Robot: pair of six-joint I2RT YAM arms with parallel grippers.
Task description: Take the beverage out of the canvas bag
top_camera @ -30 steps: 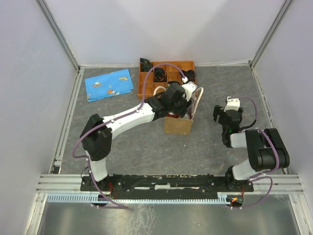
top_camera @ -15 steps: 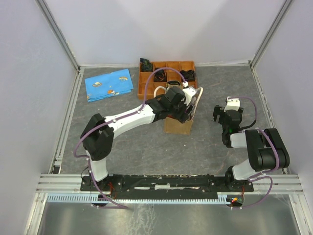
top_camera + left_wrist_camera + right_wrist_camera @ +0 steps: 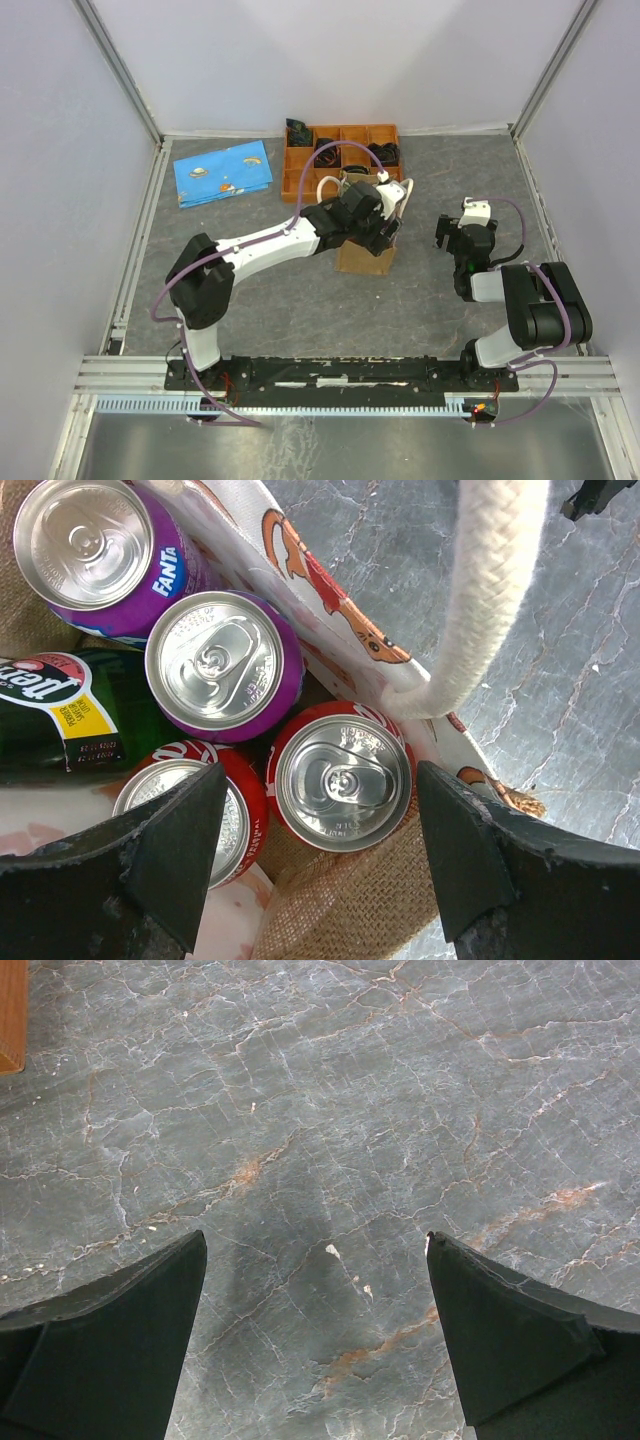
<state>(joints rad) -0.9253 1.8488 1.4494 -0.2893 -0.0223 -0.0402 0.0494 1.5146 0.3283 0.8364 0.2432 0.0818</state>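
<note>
The canvas bag (image 3: 365, 260) stands mid-table, its burlap wall (image 3: 340, 905) and a cream rope handle (image 3: 490, 590) close in the left wrist view. Inside it stand two purple cans (image 3: 85, 545) (image 3: 215, 665), two red cans (image 3: 340, 780) (image 3: 180, 815) and a green bottle (image 3: 60, 715) lying on its side. My left gripper (image 3: 320, 770) (image 3: 378, 225) hangs open over the bag's mouth. Its fingers straddle the right-hand red can from above, with nothing between them. My right gripper (image 3: 315, 1235) (image 3: 447, 235) is open over bare table, right of the bag.
An orange compartment tray (image 3: 340, 150) with dark items stands behind the bag; its corner (image 3: 10, 1010) shows in the right wrist view. A blue printed book (image 3: 223, 172) lies at the back left. Grey walls and rails enclose the table.
My left gripper has opened wider and come down a little toward the bag's mouth. The right arm has not moved.
</note>
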